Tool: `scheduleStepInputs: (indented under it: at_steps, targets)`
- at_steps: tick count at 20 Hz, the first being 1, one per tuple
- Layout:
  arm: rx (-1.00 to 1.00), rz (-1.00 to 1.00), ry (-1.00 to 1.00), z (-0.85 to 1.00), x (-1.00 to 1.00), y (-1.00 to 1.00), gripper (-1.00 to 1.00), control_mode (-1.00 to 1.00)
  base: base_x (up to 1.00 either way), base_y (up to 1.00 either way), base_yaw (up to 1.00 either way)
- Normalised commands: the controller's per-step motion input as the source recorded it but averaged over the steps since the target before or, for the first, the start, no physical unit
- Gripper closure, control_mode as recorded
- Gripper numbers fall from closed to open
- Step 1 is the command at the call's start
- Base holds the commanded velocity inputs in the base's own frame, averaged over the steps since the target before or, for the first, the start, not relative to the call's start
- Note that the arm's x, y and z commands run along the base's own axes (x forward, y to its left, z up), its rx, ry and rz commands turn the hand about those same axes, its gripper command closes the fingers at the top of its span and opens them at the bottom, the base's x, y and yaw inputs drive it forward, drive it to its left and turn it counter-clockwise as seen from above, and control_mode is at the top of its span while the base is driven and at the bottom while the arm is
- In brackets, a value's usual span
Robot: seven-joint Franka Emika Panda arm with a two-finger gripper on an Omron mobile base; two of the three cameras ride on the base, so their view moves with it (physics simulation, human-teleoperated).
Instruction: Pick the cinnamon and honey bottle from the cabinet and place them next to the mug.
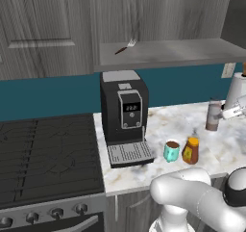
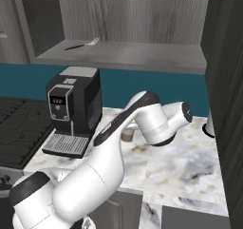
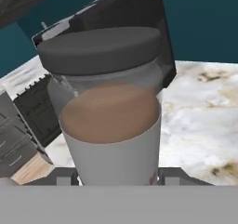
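cinnamon [image 1: 213, 114] clamped upright in the gripper [image 3: 119, 179] — over the counter [image 1: 178, 122].
honey bottle [image 1: 190, 150] just beside the mug [image 1: 171, 150], at its 3 o'clock.

a home kitchen: a black stove [image 1: 48, 154] with knobs beside a marble countertop [image 1: 192, 125], a coffee machine [image 1: 124, 115], grey wood-grain cabinet [image 1: 43, 29] doors and teal backsplash [image 1: 48, 94].

Upright cinnamon [image 1: 213, 114] right of honey bottle [image 1: 190, 150], mug [image 1: 171, 150].
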Motion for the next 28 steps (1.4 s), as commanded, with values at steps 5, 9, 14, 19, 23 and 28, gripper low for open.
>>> scheduleStepInputs:
  at_steps: [5,9,14,19,23,28]
  targets:
    - [0.0,0.0,0.0,-0.64,0.0,0.0,1.0,-1.0,0.0,0.0,0.0]
    - [-0.03,0.0,0.0,-0.51,0.0,0.0,1.0,-1.0,0.0,0.0,0.0]
    - [-0.02,-0.01,0.0,-0.33,0.0,0.0,1.0,-1.0,0.0,0.0,0.0]
    - [0.0,-0.02,0.0,-0.14,-0.05,0.0,1.0,-1.0,0.0,0.0,0.0]
    - [0.0,-0.01,0.0,0.0,0.0,-0.15,1.0,-1.0,0.0,0.0,0.0]
    - [-0.02,0.0,-0.02,-0.04,-0.03,-0.06,1.0,-1.0,0.0,0.0,0.0]
